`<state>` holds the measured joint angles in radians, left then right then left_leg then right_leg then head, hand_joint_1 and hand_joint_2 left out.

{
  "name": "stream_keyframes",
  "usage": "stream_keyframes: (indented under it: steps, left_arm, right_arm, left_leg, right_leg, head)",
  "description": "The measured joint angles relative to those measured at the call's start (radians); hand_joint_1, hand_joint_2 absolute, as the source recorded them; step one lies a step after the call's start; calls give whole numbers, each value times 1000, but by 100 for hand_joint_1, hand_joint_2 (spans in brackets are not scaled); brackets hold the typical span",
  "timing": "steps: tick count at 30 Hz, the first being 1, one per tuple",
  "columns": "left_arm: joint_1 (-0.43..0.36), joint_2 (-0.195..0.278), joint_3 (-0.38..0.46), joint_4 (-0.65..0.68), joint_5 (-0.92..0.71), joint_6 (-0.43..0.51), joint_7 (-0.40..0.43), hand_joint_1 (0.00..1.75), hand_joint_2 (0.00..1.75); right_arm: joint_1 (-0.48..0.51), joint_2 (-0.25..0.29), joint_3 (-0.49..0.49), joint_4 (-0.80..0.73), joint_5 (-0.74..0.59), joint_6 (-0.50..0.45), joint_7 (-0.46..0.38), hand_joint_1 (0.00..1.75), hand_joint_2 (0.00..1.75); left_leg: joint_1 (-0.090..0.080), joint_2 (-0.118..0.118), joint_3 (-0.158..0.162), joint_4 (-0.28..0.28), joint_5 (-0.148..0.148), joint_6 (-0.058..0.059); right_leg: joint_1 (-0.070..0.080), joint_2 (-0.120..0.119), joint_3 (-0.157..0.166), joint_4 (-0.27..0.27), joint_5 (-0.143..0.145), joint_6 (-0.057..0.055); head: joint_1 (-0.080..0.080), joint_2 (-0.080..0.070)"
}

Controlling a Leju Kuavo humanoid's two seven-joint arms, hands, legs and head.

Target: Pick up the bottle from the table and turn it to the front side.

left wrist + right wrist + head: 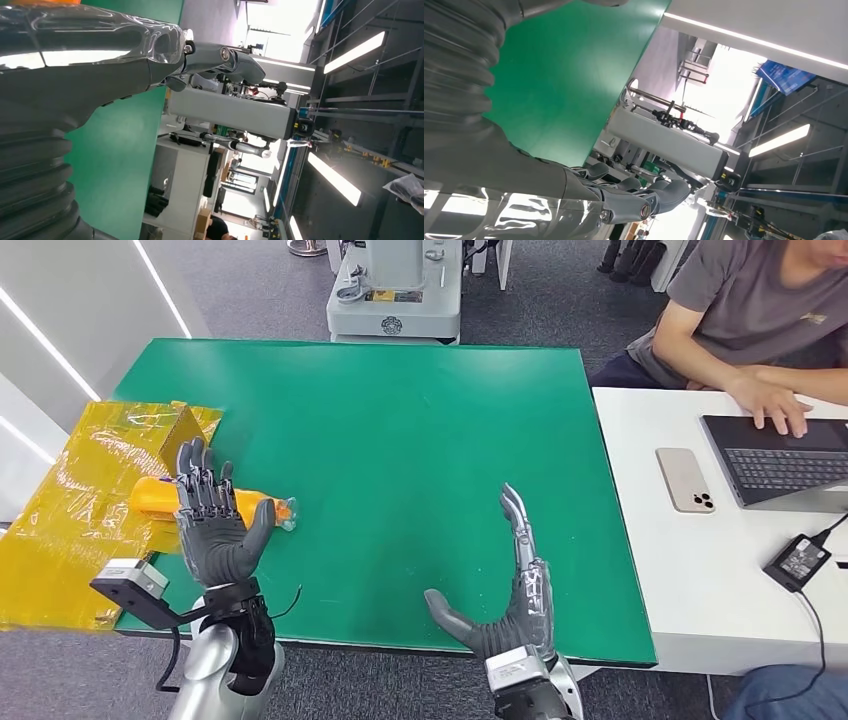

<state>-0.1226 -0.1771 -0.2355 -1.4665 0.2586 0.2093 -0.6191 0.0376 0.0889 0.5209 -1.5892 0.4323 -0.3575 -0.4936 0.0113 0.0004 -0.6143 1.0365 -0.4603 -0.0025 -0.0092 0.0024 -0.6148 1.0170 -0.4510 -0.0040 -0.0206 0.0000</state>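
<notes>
There, the left hand (pixel 212 520) stood upright with its fingers spread, holding nothing, directly in front of the one orange bottle (pixel 160 498), which lay on its side on the green table (pixel 400 430) with its clear cap end poking out past the thumb; whether the fingers touched the bottle could not be told. The right hand (pixel 510 585), also spread and holding nothing, hovered well apart from the bottle, over the table's near edge. Beside the bottle sat one yellow wrapped box (pixel 90 470). Farther off, one white desk (pixel 660 570) carried one phone (pixel 685 479), one laptop (pixel 780 460) and one black charger (pixel 797 560), with one person (pixel 740 310) typing.
</notes>
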Motion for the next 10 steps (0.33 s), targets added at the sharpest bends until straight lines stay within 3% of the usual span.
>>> stream_keyframes:
  steps: [10]
  left_arm:
    - [41, -22, -14, 2, -108, 51, -5, 0, 175]
  right_arm:
    - [-2, 0, 0, 6, -5, -1, -7, 0, 175]
  left_leg:
    - [0, 0, 0, 0, 0, 0]
  right_leg:
    - [0, 0, 0, 0, 0, 0]
  head:
    - [0, 0]
